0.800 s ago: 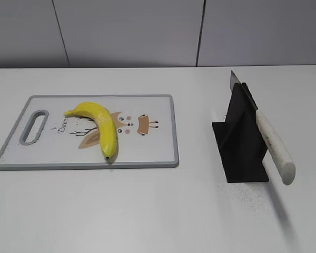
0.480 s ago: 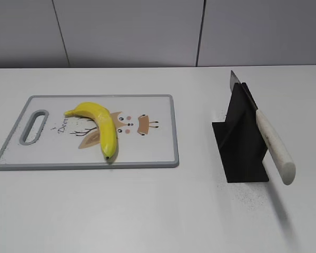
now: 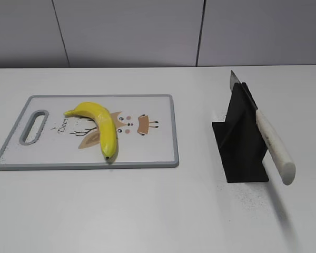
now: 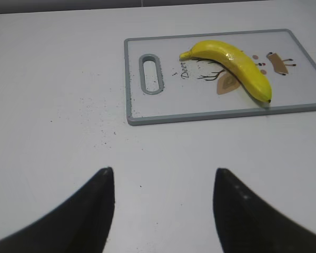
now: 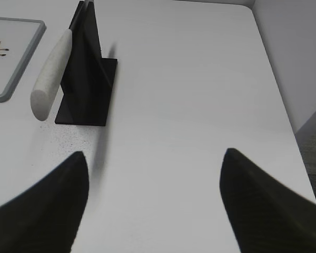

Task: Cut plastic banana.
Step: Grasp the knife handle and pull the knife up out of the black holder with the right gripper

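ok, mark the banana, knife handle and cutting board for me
plastic banana [image 3: 106, 126]: exterior view, middle of its curved body
knife handle [image 3: 275, 146]: exterior view, mid-handle
cutting board [image 3: 160, 142]: exterior view, bare right part

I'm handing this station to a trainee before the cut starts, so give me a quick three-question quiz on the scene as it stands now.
1. True or false: the plastic banana lies on the cutting board.
2. Where is the knife? A) flat on the board B) resting in the black stand, handle sticking out toward the camera C) held in the right gripper
3. Fill in: both the left gripper and the right gripper are ____ and hold nothing.

Key
1. True; it lies across the deer print, with the board's handle slot to its left in the exterior view.
2. B
3. open
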`<state>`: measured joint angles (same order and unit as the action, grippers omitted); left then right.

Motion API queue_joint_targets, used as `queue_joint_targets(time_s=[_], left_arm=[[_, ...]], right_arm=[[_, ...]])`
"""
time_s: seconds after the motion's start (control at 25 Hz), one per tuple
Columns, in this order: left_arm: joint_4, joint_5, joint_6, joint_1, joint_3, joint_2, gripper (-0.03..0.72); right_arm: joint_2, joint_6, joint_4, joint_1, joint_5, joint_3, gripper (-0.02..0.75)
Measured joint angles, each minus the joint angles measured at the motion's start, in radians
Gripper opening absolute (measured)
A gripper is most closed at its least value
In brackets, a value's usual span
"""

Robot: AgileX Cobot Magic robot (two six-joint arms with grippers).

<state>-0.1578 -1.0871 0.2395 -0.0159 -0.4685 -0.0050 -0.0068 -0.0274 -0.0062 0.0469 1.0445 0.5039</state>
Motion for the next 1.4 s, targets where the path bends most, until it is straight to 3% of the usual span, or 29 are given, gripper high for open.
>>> queue_joint_targets(time_s=[0.56,0.8,0.92,1.24,1.4], left_arm=[[0.000,0.001,0.000,0.000,0.000,0.000,0.581],[0.000,0.001,0.000,0.000,0.000,0.000,0.580],[0.000,0.001,0.000,0.000,0.000,0.000,0.580],[0.000,0.001,0.000,0.000,0.000,0.000,0.580],[0.000,0.001,0.000,0.000,0.000,0.000,0.580]], right_arm=[[0.012,-0.001,-0.034,0.000,0.001,0.020,0.585],[0.241,-0.001,-0.035,0.003,0.042,0.113,0.584],[0.353,-0.001,-0.007,0.037,0.030,0.155,0.584],[0.570,0.071,0.000,0.254,0.016,0.167,0.584],[0.729,0.157,0.006,0.273,0.015,0.219,0.582]])
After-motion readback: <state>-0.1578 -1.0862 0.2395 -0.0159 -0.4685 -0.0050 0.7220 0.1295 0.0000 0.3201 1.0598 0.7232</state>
